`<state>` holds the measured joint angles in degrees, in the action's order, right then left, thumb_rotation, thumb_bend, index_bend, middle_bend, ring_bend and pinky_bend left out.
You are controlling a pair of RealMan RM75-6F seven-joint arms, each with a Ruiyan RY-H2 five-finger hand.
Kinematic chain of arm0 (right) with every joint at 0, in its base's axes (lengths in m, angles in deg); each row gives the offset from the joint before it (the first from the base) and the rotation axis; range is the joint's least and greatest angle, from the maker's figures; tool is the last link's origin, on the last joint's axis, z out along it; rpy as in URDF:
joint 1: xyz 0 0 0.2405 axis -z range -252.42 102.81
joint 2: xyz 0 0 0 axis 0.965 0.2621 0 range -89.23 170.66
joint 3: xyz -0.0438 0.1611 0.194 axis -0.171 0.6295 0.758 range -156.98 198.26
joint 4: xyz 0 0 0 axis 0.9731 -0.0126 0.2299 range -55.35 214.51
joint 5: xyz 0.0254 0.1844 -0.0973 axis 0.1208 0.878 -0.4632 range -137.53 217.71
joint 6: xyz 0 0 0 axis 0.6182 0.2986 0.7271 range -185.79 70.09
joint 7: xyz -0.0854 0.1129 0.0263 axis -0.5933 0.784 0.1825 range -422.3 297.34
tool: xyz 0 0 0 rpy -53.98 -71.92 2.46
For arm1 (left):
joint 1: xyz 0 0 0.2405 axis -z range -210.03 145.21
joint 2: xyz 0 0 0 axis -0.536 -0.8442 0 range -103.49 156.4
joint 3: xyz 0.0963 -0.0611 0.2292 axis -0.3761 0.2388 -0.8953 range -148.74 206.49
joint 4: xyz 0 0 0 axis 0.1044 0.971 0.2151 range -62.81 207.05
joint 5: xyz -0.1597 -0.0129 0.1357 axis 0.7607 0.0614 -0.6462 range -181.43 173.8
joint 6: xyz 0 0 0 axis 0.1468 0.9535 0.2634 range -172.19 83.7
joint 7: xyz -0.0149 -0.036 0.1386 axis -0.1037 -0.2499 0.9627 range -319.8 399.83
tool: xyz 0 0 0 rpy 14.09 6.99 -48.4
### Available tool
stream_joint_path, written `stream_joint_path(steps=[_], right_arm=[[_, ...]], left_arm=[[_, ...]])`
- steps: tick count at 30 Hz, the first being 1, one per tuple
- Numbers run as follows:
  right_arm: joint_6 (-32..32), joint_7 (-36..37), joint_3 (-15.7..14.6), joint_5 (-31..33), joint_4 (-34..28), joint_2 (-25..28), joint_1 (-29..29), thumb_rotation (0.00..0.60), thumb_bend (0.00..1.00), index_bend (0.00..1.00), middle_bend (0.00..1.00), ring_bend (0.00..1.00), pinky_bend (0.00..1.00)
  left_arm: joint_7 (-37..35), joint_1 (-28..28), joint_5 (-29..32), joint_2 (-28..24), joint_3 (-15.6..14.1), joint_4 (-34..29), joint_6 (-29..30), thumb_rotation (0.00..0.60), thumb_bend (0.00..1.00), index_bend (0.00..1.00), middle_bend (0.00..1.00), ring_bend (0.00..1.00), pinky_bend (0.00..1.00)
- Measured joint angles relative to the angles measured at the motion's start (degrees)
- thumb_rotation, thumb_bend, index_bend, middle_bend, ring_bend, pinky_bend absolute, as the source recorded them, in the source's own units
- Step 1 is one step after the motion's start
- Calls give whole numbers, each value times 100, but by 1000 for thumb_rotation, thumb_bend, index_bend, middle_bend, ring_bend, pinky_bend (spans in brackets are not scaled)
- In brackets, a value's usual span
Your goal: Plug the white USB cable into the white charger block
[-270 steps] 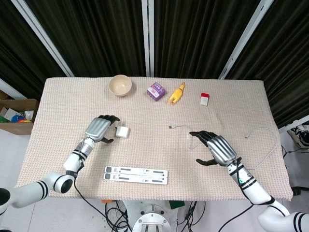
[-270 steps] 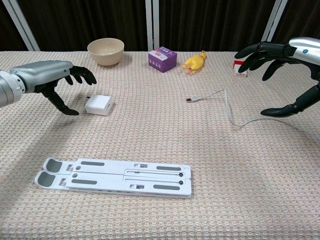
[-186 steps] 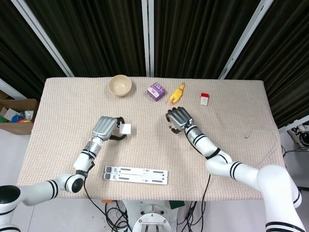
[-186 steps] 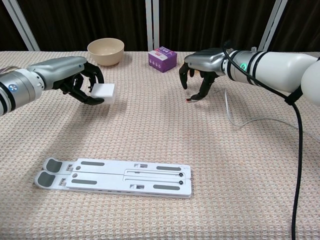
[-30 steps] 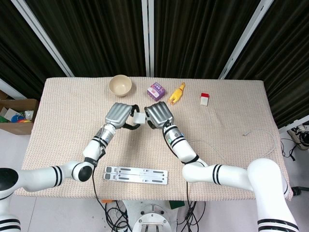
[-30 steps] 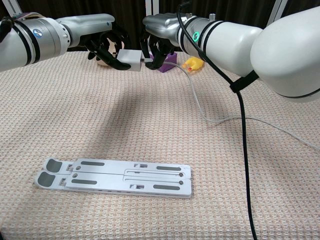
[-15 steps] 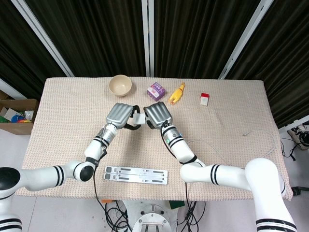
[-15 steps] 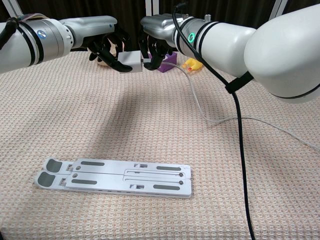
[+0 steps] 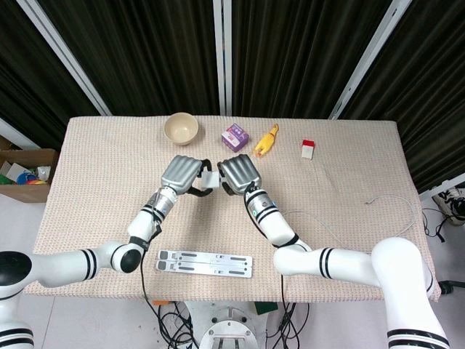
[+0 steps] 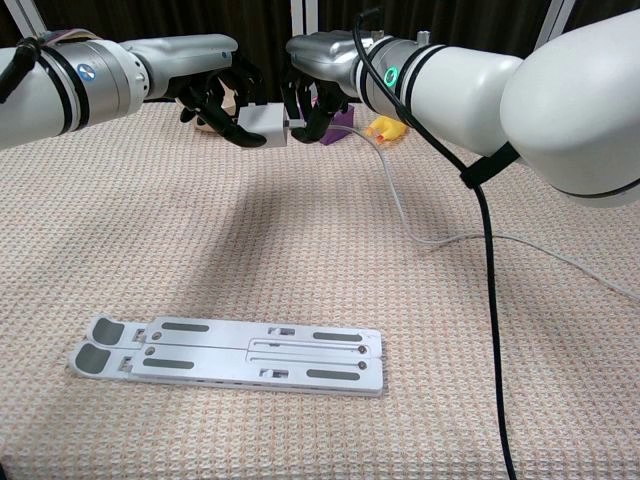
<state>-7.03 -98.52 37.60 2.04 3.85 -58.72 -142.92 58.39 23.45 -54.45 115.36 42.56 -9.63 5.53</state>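
Both hands are raised above the middle of the table, facing each other. My left hand grips the white charger block. My right hand pinches the plug end of the white USB cable, right against the block's side. Whether the plug sits in the port is hidden by the fingers. The cable trails from the right hand down onto the cloth and off to the right.
A white folding stand lies near the front edge. At the back stand a beige bowl, a purple box, a yellow rubber chicken and a small red-and-white box.
The two hands have come together, bringing the cable plug up against the charger block. Earlier, each hand picked its object off the table.
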Motion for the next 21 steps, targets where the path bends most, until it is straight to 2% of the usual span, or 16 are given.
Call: stream_joint_path(steps=[4, 15, 21], right_arm=[[-6, 29, 0, 2, -9, 16, 7, 600, 339, 463, 517, 505, 480], [22, 8, -52, 26, -19, 72, 37, 600, 333, 399, 536, 505, 474], [61, 40, -50, -1, -33, 95, 63, 600, 330, 401, 546, 505, 473]], left_arm=[[17, 16, -15, 0, 3, -5, -10, 479, 221, 514, 450, 689, 725], [112, 30, 29, -19, -27, 6, -17, 477, 221, 514, 450, 689, 725], [145, 32, 48, -29, -37, -6, -15, 478, 221, 514, 449, 689, 725]])
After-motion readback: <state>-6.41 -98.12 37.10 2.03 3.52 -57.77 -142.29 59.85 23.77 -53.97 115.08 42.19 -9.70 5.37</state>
